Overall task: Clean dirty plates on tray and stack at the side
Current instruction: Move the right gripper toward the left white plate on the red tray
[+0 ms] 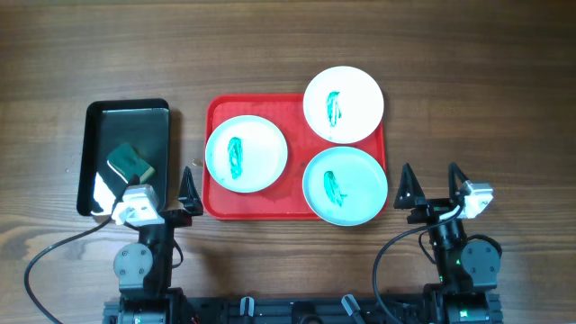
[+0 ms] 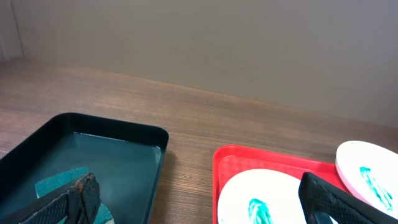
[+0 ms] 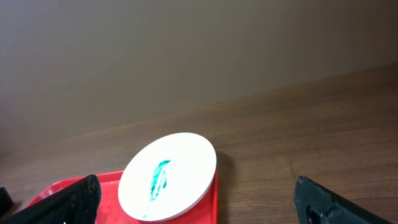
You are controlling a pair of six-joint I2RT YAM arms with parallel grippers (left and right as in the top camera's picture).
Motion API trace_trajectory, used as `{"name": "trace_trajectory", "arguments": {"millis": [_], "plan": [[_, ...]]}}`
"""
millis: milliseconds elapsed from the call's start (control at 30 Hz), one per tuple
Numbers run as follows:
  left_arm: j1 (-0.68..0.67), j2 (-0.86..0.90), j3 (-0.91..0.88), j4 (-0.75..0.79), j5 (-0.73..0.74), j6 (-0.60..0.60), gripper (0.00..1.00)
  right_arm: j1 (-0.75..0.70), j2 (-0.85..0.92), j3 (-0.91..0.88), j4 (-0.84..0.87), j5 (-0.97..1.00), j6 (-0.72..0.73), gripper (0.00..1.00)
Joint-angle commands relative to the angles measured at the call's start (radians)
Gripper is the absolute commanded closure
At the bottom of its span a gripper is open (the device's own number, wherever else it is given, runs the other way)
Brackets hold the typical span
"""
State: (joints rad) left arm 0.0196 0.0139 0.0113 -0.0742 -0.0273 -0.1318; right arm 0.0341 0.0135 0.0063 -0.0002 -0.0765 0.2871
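Observation:
The red tray [image 1: 270, 106] lies mid-table with three plates, each with a teal-green smear. A white plate [image 1: 246, 153] is on its left half, a pale aqua plate [image 1: 345, 185] at its front right, and a white plate [image 1: 343, 104] overhangs its back right rim. My left gripper [image 1: 164, 193] is open and empty at the tray's front left corner; the left wrist view shows it [image 2: 199, 205] with the left plate [image 2: 261, 193] and tray [image 2: 249, 155]. My right gripper [image 1: 432, 184] is open and empty right of the aqua plate; its wrist view [image 3: 199, 208] shows the back plate [image 3: 168, 174].
A black glossy tray [image 1: 126, 117] with a green sponge [image 1: 131, 164] lies left of the red tray; its rim [image 2: 124, 127] shows in the left wrist view. Bare wood table lies right of and behind the red tray.

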Motion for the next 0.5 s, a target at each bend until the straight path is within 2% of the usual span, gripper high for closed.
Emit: {"name": "trace_trajectory", "arguments": {"millis": [0, 200, 367, 467], "plan": [[-0.005, -0.007, -0.005, 0.002, 0.012, 0.019, 0.0, 0.005, -0.003, -0.001, 0.003, 0.016, 0.012, 0.0], [-0.005, -0.007, -0.005, 0.013, 0.013, 0.019, 0.0, 0.005, -0.003, -0.001, 0.047, -0.038, 0.002, 0.0], [-0.005, -0.007, 0.009, 0.133, 0.017, -0.017, 0.0, 0.005, 0.005, 0.022, 0.104, -0.121, 0.001, 0.0], [-0.005, -0.007, 0.076, 0.077, 0.042, -0.034, 0.0, 0.005, 0.057, 0.087, 0.105, -0.163, -0.03, 0.0]]}}
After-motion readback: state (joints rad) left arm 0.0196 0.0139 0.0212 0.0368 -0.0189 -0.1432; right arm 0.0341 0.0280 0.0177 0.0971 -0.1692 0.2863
